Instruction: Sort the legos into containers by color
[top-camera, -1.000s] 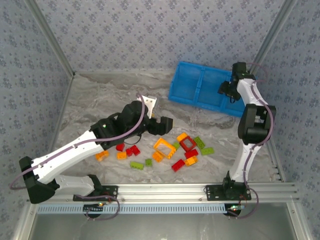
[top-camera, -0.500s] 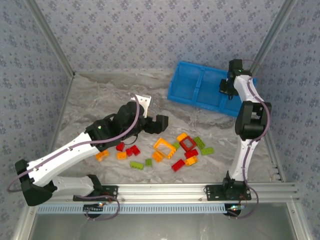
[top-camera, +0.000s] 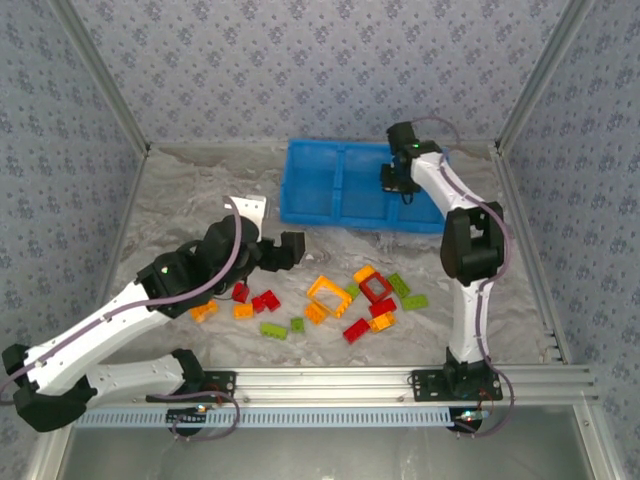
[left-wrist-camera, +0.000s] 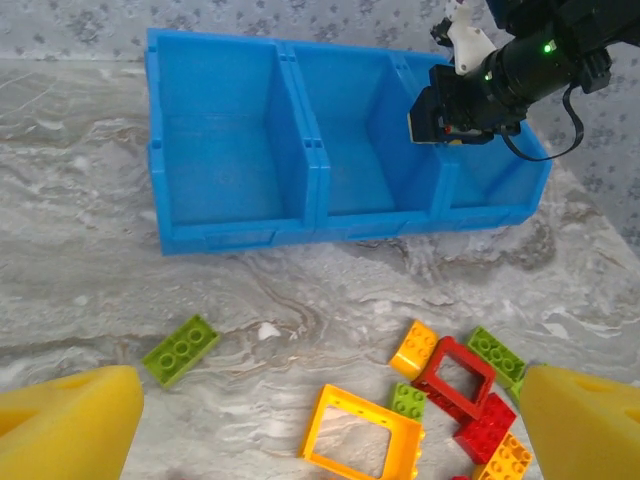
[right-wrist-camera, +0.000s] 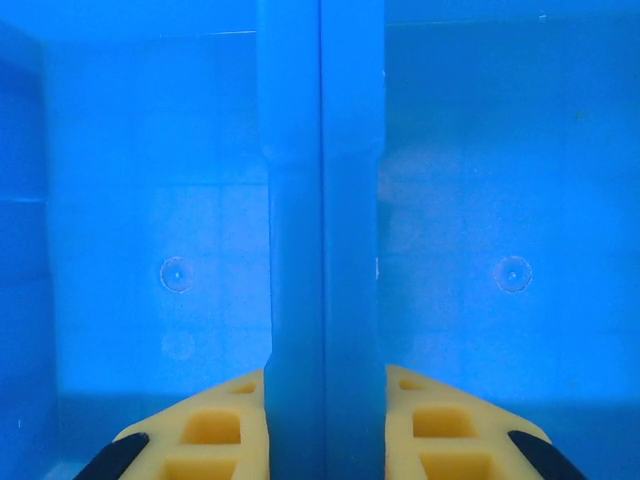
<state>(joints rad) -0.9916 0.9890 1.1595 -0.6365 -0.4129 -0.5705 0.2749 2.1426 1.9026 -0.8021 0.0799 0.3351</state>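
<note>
While the left fingers (left-wrist-camera: 60, 420) stood wide apart above the table (top-camera: 200, 190), holding nothing, the right fingers (right-wrist-camera: 210, 430) were clamped narrowly on a divider wall (right-wrist-camera: 320, 250) of the blue tray (top-camera: 310, 180), between its middle and right compartments. The tray sat at the table's far side. The legos (top-camera: 355, 330), red, orange and green, lay scattered nearer the arms, apart from the tray.

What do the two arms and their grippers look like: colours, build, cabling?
The left arm and right arm have white link shells, black joint housings and black bases. A thin purple cable runs along each. The left gripper has yellow wedge fingers; the right gripper has yellow fingers with square recesses and black edges. A green light glows on the right wrist.
</note>
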